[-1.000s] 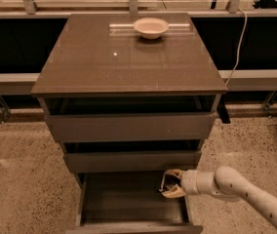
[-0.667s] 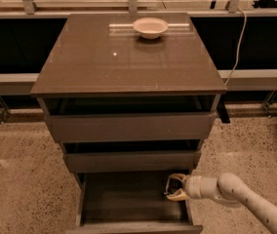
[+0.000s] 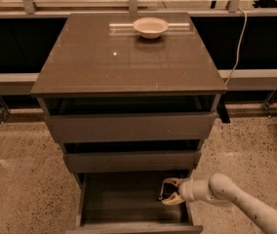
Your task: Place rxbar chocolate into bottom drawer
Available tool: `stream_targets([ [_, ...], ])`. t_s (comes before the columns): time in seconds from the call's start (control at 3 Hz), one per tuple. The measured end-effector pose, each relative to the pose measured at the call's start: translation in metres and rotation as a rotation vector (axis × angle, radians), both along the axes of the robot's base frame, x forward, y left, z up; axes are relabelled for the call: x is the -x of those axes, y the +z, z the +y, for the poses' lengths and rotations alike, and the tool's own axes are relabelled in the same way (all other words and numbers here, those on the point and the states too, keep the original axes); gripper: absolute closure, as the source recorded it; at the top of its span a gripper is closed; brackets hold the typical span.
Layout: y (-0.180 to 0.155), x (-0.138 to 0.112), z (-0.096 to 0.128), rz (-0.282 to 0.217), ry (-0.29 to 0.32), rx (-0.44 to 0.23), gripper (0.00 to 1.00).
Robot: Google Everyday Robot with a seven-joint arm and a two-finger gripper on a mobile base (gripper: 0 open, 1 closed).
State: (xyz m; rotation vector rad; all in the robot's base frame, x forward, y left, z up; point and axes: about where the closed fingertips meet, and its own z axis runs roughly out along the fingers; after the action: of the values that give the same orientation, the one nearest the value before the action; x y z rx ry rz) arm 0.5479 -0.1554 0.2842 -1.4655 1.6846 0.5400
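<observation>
Three drawers stack under the counter (image 3: 128,57), and the bottom drawer (image 3: 124,201) is the lowest and is pulled out furthest. The white arm (image 3: 236,204) comes in from the right of the bottom drawer and low. Its forearm slopes upward toward the drawer and the wrist lies almost level, pointing left. The gripper (image 3: 169,192) sits over the bottom drawer's right end, just inside the right side wall and below the front of the middle drawer (image 3: 131,161).

Left of the gripper, the bottom drawer's floor is bare across to its left wall. Its front panel stands nearer the camera than the gripper. The overhang of the middle drawer is close above the upper finger, and the right wall is close beside the wrist.

The tan fingers (image 3: 171,182) are one above the other, set narrow and clamped on the rxbar chocolate (image 3: 165,192). It shows as a small dark shape between them, held above the bottom drawer's floor at its right end. Whether it touches the floor cannot be told. A white bowl (image 3: 150,27) rests on the counter, high above the bottom drawer.
</observation>
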Motion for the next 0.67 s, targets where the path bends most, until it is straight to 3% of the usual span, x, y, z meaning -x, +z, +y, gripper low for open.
stream_targets([
  [0.33,-0.037,0.02,0.029,-0.002,0.072,0.004,1.0],
  [0.67,-0.059,0.036,0.052,-0.037,0.133,-0.001,1.0],
])
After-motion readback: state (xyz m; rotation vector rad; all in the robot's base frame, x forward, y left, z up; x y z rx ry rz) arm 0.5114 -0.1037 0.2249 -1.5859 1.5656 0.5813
